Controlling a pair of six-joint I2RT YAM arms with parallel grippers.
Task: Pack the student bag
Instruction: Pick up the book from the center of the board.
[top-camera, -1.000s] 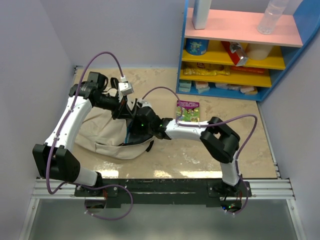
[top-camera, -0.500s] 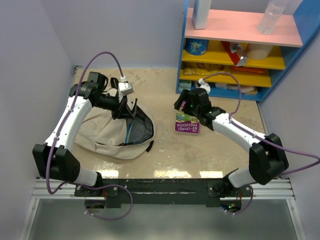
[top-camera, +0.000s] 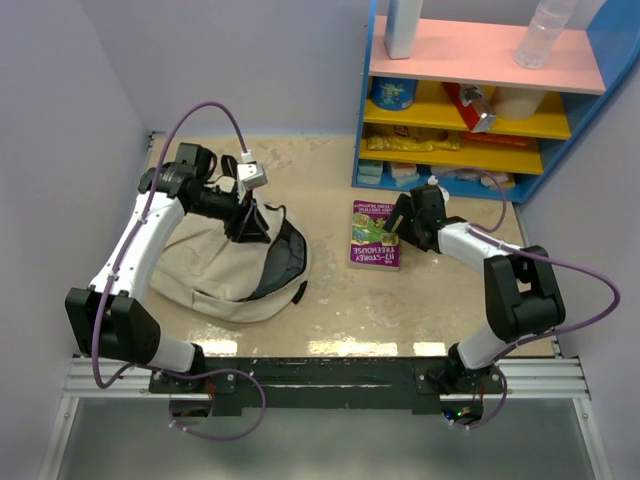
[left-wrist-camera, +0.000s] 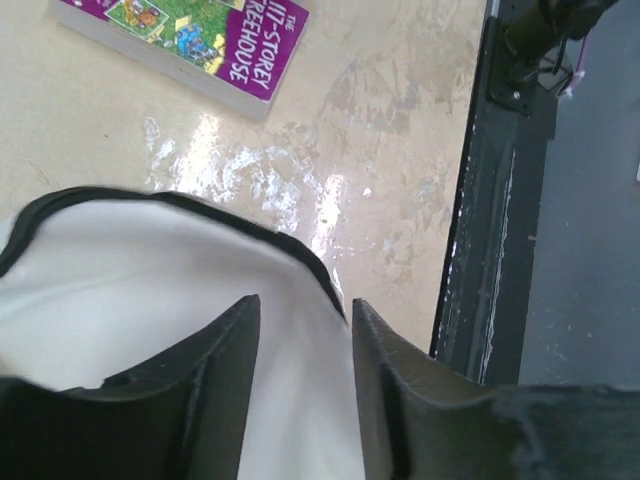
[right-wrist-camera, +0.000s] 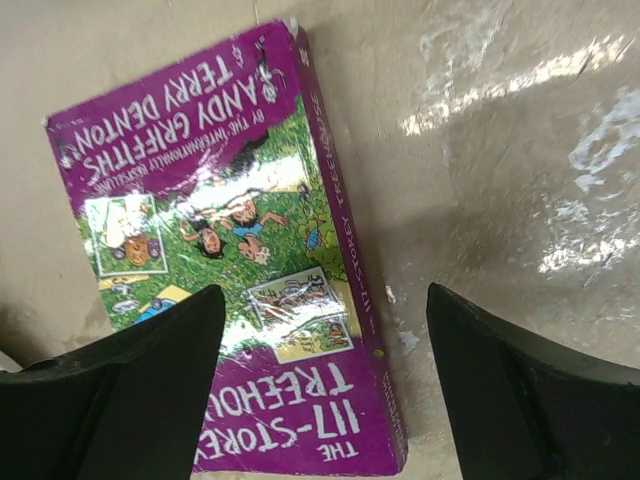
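Note:
The student bag (top-camera: 205, 275), beige with black zipper trim, lies on the left of the table. Its mouth faces right, toward a purple paperback book (top-camera: 375, 237) lying flat on the table. My left gripper (top-camera: 252, 228) hovers at the top of the bag's mouth. In the left wrist view its jaws (left-wrist-camera: 303, 305) stand apart, with the bag's pale fabric (left-wrist-camera: 150, 290) and black rim running loose between them. My right gripper (top-camera: 405, 225) is wide open just above the book's (right-wrist-camera: 230, 250) right edge and spine, holding nothing.
A blue shelf unit (top-camera: 480, 100) with pink and yellow boards full of items stands at the back right, close behind the right arm. Walls close in on the left and far sides. A black metal rail (left-wrist-camera: 500, 200) runs along the table's near edge.
My right arm came out of the bag's mouth, swung right to the book and opened its jaws. The left jaws have parted and the bag's raised mouth has sagged.

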